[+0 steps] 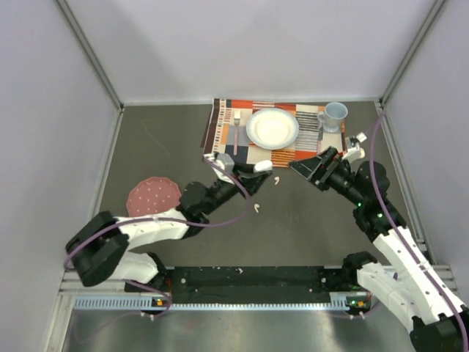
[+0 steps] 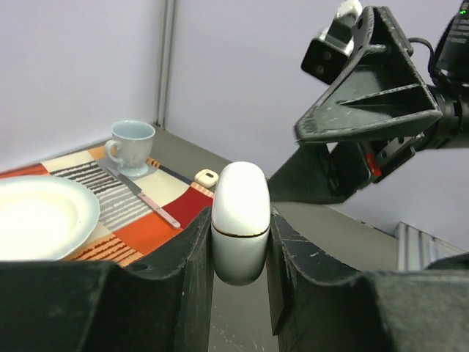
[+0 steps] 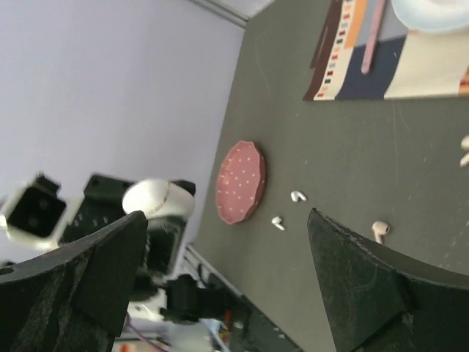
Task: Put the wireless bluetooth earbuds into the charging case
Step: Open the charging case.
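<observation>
Left gripper (image 2: pixel 239 253) clamped on the white charging case (image 2: pixel 239 209), lid apparently closed. Right gripper (image 3: pixel 227 271) empty just right of it, jaws apart. Earbuds (image 3: pixel 379 230) lie loose on the table (image 3: pixel 352 147). Step in hand: presenting the case. The next move probably calls for opening the lid.

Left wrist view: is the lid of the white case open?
No, the case is shut, with only a thin seam line running around it.
</observation>
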`<state>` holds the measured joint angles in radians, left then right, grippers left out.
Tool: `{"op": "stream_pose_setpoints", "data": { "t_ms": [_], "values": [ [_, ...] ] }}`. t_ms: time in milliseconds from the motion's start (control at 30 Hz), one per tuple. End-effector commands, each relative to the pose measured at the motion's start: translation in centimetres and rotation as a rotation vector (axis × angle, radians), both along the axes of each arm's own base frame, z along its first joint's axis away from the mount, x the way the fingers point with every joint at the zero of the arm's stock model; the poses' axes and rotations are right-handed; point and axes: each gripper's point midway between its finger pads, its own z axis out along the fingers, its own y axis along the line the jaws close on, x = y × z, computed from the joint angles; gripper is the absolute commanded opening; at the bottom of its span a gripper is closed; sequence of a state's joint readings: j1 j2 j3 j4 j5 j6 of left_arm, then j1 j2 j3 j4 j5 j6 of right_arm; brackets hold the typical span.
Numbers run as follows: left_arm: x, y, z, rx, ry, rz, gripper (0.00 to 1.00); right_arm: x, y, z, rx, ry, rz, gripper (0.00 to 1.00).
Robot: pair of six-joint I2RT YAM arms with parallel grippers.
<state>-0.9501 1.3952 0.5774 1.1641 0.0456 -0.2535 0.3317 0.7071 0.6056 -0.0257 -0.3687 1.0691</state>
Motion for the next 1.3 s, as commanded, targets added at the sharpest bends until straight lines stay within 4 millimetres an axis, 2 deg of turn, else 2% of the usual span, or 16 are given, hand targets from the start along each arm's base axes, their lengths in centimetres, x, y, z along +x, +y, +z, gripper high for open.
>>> {"op": "stream_pose_setpoints", "data": {
  "t_ms": [0, 67, 100, 133, 167, 300, 367, 467, 500, 733, 1267],
  "values": [
    [-3.7, 2.1, 1.8, 0.025, -0.023, -0.25, 0.0, -1.0, 0.3, 2.8, -0.28, -0.309, 0.145, 0.9],
    [-4.5, 3.0, 2.3, 0.065, -0.053, -0.284, 0.0, -2.5, 1.3, 4.4, -0.295, -0.404, 0.256, 0.89],
    [-4.5, 3.1, 1.6, 0.112, -0.036, -0.287, 0.0, -2.7, 1.6, 4.0, -0.327, -0.419, 0.3, 0.89],
    [-4.9, 3.2, 1.5, 0.13, -0.036, -0.305, 0.0, -3.0, 1.7, 4.9, -0.333, -0.446, 0.323, 0.89],
    [-5.3, 3.4, 2.1, 0.131, -0.059, -0.311, 0.0, -3.6, 2.1, 4.9, -0.337, -0.459, 0.37, 0.89],
    [-7.5, 3.1, 1.8, 0.191, -0.109, -0.433, 0.0, -5.2, 3.2, 5.9, -0.365, -0.552, 0.454, 0.88],
    [-8.4, 2.9, 0.8, 0.233, -0.106, -0.495, 0.0, -6.1, 3.8, 6.6, -0.371, -0.591, 0.49, 0.89],
    [-8.6, 2.6, 0.5, 0.225, -0.13, -0.523, 0.0, -8.3, 5.5, 6.6, -0.391, -0.64, 0.585, 0.88],
    [-8.7, 2.7, 0.1, 0.223, -0.127, -0.523, 0.0, -8.4, 5.5, 6.5, -0.396, -0.643, 0.583, 0.88],
    [-9.0, 3.2, 0.8, 0.166, -0.188, -0.496, 0.0, -8.8, 6.0, 4.8, -0.441, -0.62, 0.618, 0.87],
    [-8.9, 3.7, 1.7, 0.078, -0.213, -0.46, 0.0, -7.5, 7.6, 2.8, -0.486, -0.568, 0.627, 0.87]
  ]
}}
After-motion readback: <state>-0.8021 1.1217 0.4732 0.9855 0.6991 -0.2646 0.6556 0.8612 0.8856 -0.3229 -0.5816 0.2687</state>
